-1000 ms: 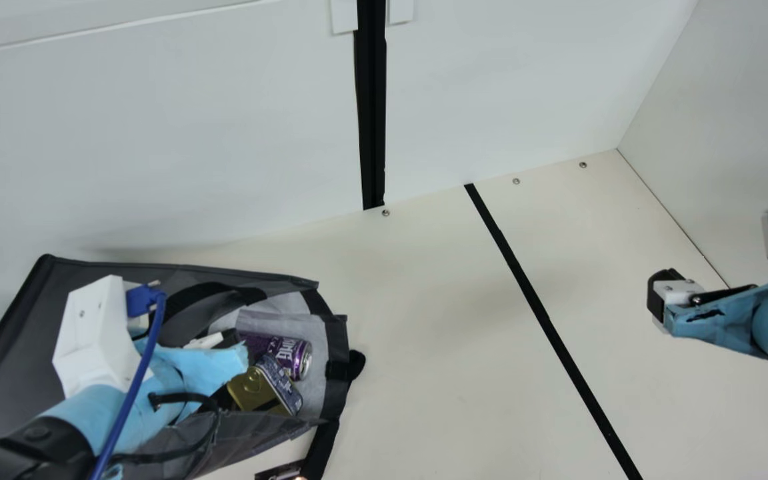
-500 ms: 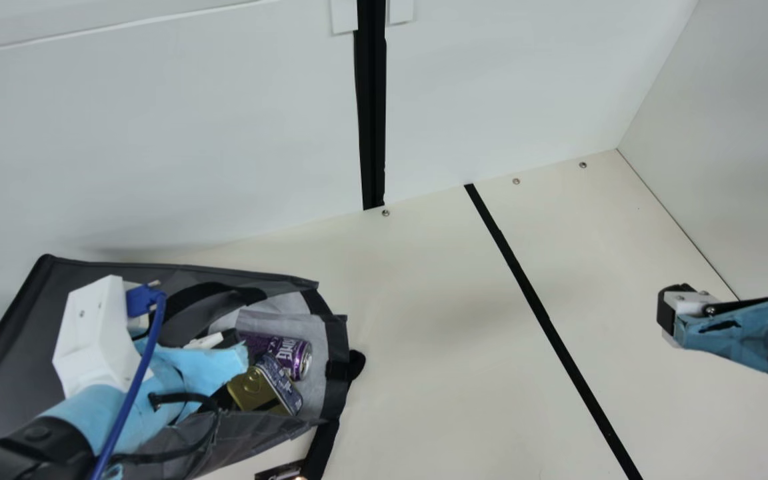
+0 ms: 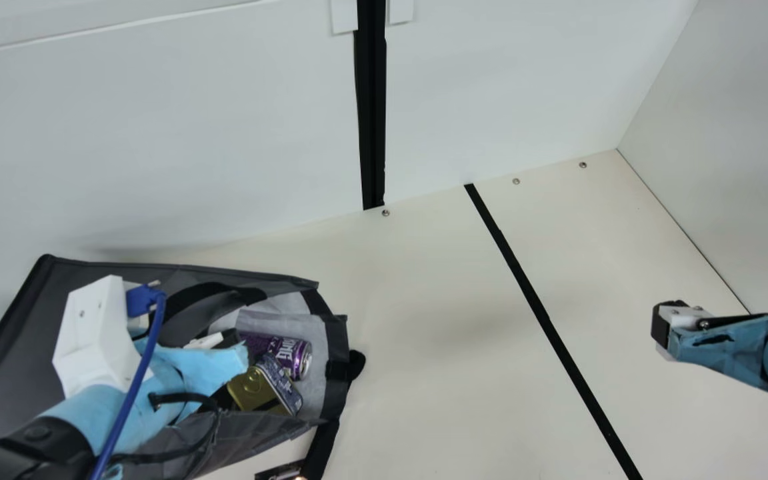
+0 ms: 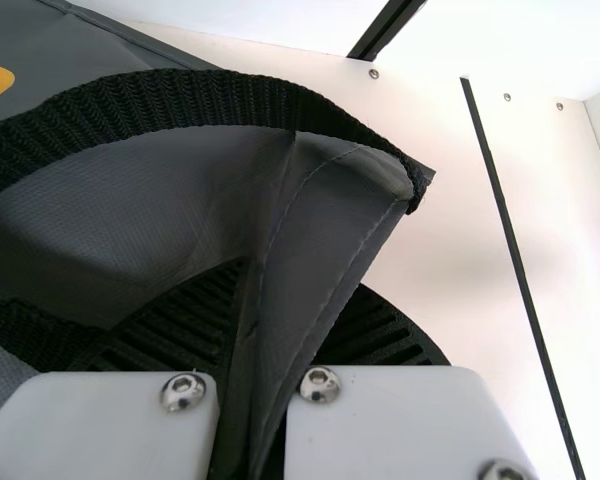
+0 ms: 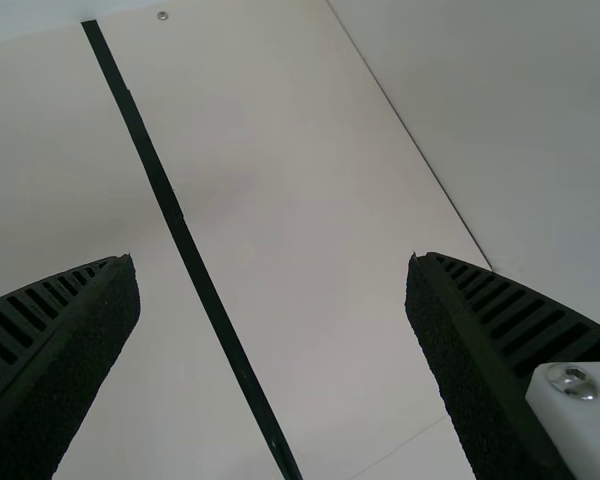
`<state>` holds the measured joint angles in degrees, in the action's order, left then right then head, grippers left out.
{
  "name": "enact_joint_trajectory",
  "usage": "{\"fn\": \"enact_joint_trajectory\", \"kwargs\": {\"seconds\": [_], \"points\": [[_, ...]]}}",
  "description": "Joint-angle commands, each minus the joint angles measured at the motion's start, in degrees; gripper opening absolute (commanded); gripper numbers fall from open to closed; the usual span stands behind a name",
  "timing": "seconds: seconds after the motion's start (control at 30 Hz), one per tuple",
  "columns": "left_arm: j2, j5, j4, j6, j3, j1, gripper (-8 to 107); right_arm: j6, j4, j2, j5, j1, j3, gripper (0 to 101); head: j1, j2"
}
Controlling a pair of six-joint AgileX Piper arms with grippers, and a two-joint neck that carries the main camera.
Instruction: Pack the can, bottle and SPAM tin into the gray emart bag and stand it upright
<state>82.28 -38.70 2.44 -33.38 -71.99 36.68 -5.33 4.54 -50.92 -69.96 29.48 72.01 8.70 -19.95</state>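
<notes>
While left hand (image 3: pixel 225 339) pinches gray bag (image 3: pixel 17 333) | right hand (image 3: pixel 663 328) wide | black strip (image 3: pixel 536 306) crosses cream table (image 3: pixel 424 360) | white walls (image 3: pixel 157 147)

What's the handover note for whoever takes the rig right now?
Left gripper: shut on a fold of the gray emart bag near its mouth.
Right gripper: open, nothing held, over the table.
Done: purple can and SPAM tin inside the bag.
Bottle: can't tell if it's in.
Left: check bottle, stand bag upright; it's lying down.
</notes>
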Motion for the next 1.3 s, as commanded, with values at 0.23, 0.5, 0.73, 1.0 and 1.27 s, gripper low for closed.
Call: {"fn": "enact_joint_trajectory", "kwargs": {"seconds": [0.23, 0.5, 0.73, 1.0, 1.27], "points": [[0.0, 0.0, 0.0, 0.0, 0.0, 0.0, -8, -0.6, -0.9, 0.5, 0.1, 0.8, -0.6, 95, 1.3, 0.0], [0.0, 0.0, 0.0, 0.0, 0.0, 0.0, -8, -0.8, -1.3, 0.5, 0.1, 0.7, -0.8, 95, 1.3, 0.0], [0.0, 0.0, 0.0, 0.0, 0.0, 0.0, -8, -1.8, -2.0, -0.4, 0.1, 0.3, -0.6, 95, 1.3, 0.0], [0.0, 0.0, 0.0, 0.0, 0.0, 0.0, -8, -4.8, -3.9, -1.8, 0.1, 0.0, -1.0, 95, 1.3, 0.0], [0.0, 0.0, 0.0, 0.0, 0.0, 0.0, -8, -8.0, -7.5, -2.8, 0.1, -0.9, -1.5, 95, 1.3, 0.0]]}}
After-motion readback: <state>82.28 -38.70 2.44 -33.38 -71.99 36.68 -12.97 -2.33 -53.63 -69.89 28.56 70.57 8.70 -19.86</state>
